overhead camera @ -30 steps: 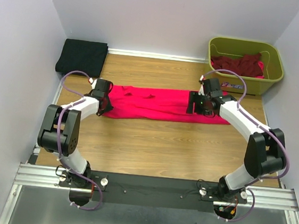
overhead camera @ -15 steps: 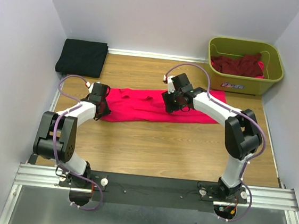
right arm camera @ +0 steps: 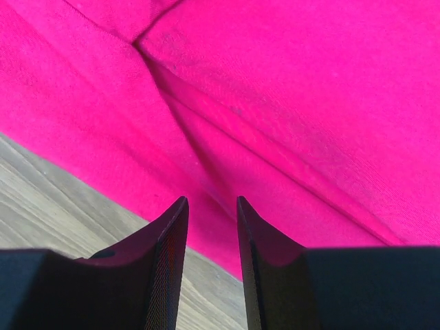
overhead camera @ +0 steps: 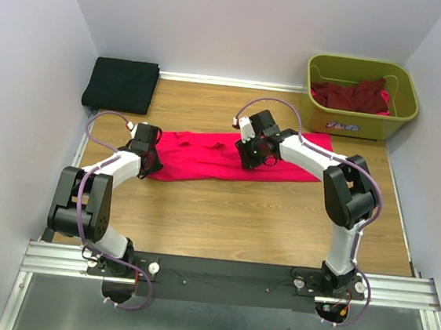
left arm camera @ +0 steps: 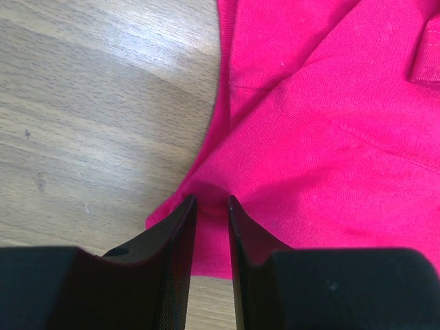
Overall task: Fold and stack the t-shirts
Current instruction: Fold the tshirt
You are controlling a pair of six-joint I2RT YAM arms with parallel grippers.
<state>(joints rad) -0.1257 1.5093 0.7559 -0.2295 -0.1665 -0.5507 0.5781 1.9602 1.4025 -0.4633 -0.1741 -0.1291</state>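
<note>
Right hand (overhead camera: 250,158) farther left on pink-red t-shirt (overhead camera: 202,154), grip unclear; left hand (left arm camera: 210,201) clamped on it

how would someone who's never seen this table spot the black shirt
On the wooden table, look to the far left corner. The folded black cloth t-shirt lies there, a neat dark square, unlike the spread bright pink-red t-shirt and the crumpled maroon shirts.

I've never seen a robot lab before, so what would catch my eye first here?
The bright pink t-shirt stands out, stretched across the middle of the wooden table. The left pincer nips its left end and the right pincer is down on its middle. Next come the olive-green tub of dark red shirts at the far right, and a folded black shirt at the far left.
</note>
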